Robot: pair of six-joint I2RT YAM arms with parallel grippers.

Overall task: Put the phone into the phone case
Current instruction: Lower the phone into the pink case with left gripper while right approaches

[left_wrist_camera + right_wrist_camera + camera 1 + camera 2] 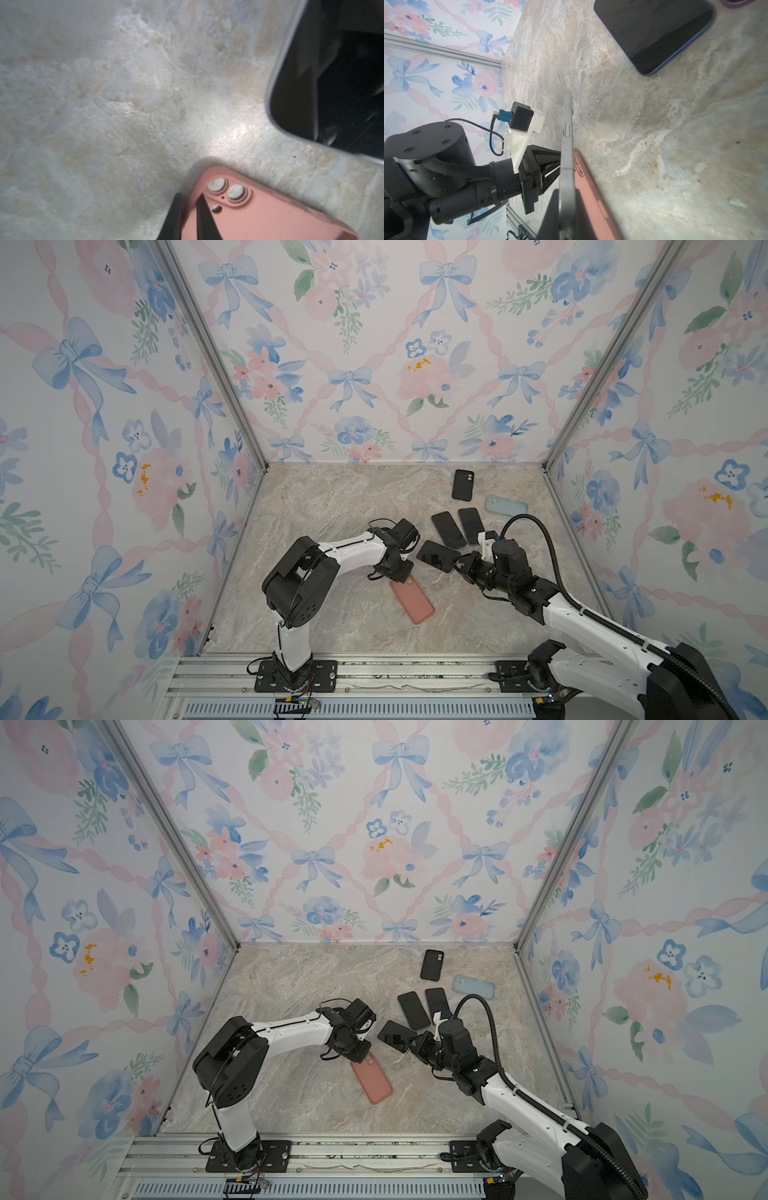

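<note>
Gripping phone (432,553) right, pinching pink case (413,601) left

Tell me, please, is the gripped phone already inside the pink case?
Out: jaws of the right gripper hold the phone beside the pink case, not in it.

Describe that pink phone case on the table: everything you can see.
The pink phone case is an empty salmon shell, matte and rubbery-looking, with rounded corners. One corner has two round lens holes and a smaller one. It lies flat and slanted on the marbled table, near its front middle. The left gripper pinches its edge beside the lens holes.
</note>
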